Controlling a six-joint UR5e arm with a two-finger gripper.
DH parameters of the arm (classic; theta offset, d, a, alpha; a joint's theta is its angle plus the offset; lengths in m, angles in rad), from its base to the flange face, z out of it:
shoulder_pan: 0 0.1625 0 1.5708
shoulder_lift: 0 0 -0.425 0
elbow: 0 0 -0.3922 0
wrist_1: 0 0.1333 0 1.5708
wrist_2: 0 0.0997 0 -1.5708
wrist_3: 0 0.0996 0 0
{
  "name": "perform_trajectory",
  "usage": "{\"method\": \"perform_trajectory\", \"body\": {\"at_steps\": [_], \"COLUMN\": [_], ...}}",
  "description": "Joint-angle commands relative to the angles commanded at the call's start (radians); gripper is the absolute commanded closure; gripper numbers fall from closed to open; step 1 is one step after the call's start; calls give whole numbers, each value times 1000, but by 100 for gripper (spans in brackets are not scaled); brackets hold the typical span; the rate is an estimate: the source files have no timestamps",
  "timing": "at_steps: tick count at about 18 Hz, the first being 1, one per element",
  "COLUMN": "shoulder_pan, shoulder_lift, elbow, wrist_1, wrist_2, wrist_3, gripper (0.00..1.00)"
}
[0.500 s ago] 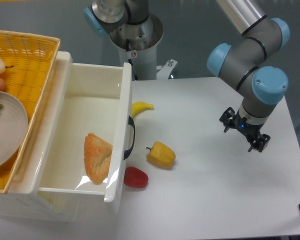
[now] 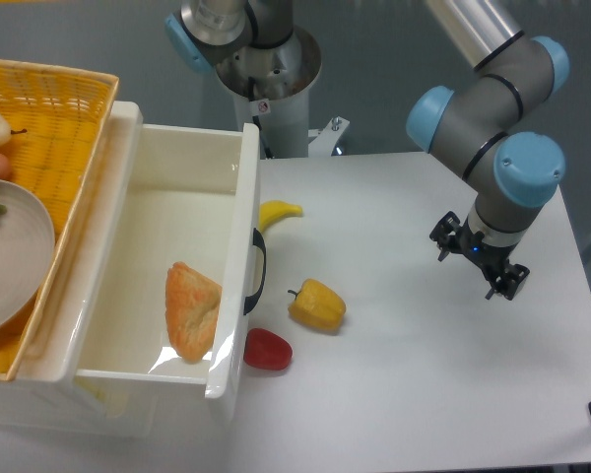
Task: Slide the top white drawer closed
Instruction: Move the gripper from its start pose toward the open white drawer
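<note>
The top white drawer (image 2: 238, 246) stands pulled far out to the right, its black arched handle (image 2: 258, 271) on the front wall. An orange pastry-like piece (image 2: 191, 310) lies inside it. My gripper (image 2: 476, 258) hangs over the right part of the table, well to the right of the drawer front and apart from everything. Its fingers are wide open. The lower drawer is hidden under the top one.
A yellow pepper (image 2: 317, 304), a red pepper (image 2: 267, 349) and a banana (image 2: 279, 211) lie on the table just right of the drawer front. A yellow wicker basket (image 2: 74, 108) with a plate (image 2: 15, 251) sits on the cabinet top at left. The arm base (image 2: 268, 69) stands behind.
The gripper and wrist hardly moved; nothing else moved.
</note>
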Motion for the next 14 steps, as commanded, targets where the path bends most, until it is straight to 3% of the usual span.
{"method": "perform_trajectory", "body": {"at_steps": [3,7,14], "shoulder_pan": [-6,-23,-64], "shoulder_lift": [17,18,31], "elbow": [-60,-60,-57], "wrist_1": [45,40,36], "wrist_2": [-3,-3,6], "wrist_3": [-28,-240,-371], "gripper": [0,0,0]}}
